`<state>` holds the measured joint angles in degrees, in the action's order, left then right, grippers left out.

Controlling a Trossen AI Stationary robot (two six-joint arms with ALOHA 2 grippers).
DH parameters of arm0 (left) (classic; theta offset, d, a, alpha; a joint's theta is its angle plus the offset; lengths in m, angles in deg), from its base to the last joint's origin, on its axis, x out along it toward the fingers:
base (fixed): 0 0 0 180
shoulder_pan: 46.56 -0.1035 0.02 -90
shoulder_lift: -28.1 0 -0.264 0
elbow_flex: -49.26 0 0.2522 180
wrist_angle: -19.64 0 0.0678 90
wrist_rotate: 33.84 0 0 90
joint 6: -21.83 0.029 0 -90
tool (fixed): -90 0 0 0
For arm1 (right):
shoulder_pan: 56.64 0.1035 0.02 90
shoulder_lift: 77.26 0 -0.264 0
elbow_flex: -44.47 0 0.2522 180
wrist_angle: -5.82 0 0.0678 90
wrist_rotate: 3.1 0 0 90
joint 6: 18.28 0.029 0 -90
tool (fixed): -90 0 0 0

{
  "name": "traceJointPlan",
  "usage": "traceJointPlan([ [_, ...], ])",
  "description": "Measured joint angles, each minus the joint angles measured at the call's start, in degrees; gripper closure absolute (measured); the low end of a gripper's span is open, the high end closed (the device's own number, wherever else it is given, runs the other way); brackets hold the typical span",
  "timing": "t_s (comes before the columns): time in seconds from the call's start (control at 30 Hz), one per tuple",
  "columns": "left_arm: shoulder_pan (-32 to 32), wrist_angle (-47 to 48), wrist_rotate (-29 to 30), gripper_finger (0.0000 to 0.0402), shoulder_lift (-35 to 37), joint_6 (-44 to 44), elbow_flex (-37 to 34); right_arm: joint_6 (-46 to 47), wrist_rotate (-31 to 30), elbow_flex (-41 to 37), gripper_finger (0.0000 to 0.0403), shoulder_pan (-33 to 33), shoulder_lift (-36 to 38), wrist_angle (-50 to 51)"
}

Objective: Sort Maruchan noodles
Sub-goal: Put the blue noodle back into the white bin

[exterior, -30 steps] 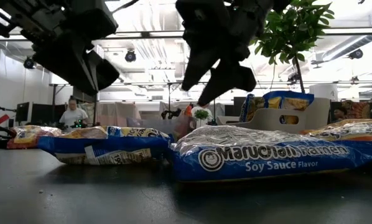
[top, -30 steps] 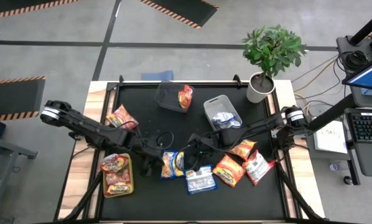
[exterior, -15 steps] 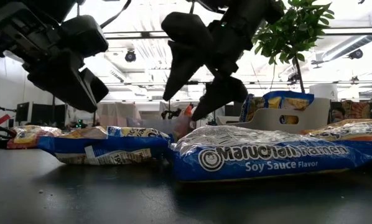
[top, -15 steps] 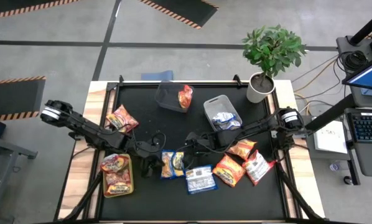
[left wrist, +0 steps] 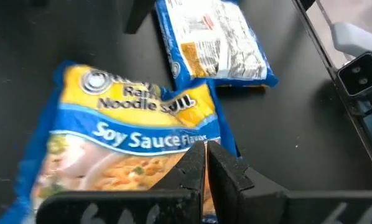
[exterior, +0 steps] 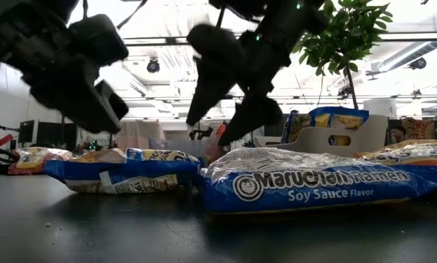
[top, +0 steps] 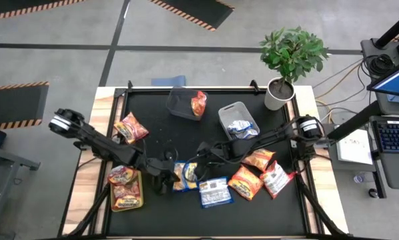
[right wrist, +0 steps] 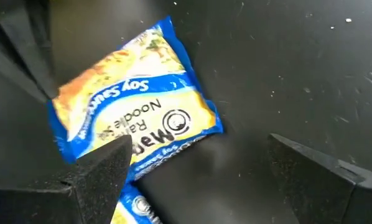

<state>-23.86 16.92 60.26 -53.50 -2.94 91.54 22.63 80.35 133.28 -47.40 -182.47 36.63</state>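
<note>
A blue-and-yellow soy sauce noodle packet (top: 184,175) lies flat on the black table, and it also shows in both wrist views (left wrist: 124,137) (right wrist: 133,130). My left gripper (top: 163,179) (left wrist: 204,163) hangs shut just above the packet's left end. My right gripper (top: 201,152) (right wrist: 211,171) hovers open over the table at the packet's far right side. In the low view both grippers (exterior: 105,109) (exterior: 229,120) stand clear above the packet (exterior: 123,172). A second blue packet (top: 215,192) (exterior: 313,186) lies back side up beside it.
Orange packets (top: 245,181) (top: 260,160) and a red-and-white one (top: 276,179) lie to the right. One grey bin (top: 175,105) holds an orange packet, the other (top: 234,112) a blue one. A yellow-green bin (top: 140,188) holds red packets. Another packet (top: 131,127) lies at the left, and a potted plant (top: 279,93) stands at the far right corner.
My right gripper has moved toward the table's left, closing on the blue-and-yellow packet and sinking a little. My left gripper has shifted slightly right toward the same packet and has come lower. The packets have stayed where they were.
</note>
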Motion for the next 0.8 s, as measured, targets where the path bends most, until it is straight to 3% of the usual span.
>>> traceJointPlan([
  [0.43, 3.2, -2.0, -0.1, 0.0401, -11.7, -3.9, 3.6, -13.5, 1.1, 0.3, 0.0044, -1.8, -4.8, -6.9],
  [0.8, 3.3, -2.9, -0.1, 0.0402, -13.3, -4.3, 3.3, -20.7, 11.5, 0.3, 0.0044, -6.3, -4.8, -13.6],
])
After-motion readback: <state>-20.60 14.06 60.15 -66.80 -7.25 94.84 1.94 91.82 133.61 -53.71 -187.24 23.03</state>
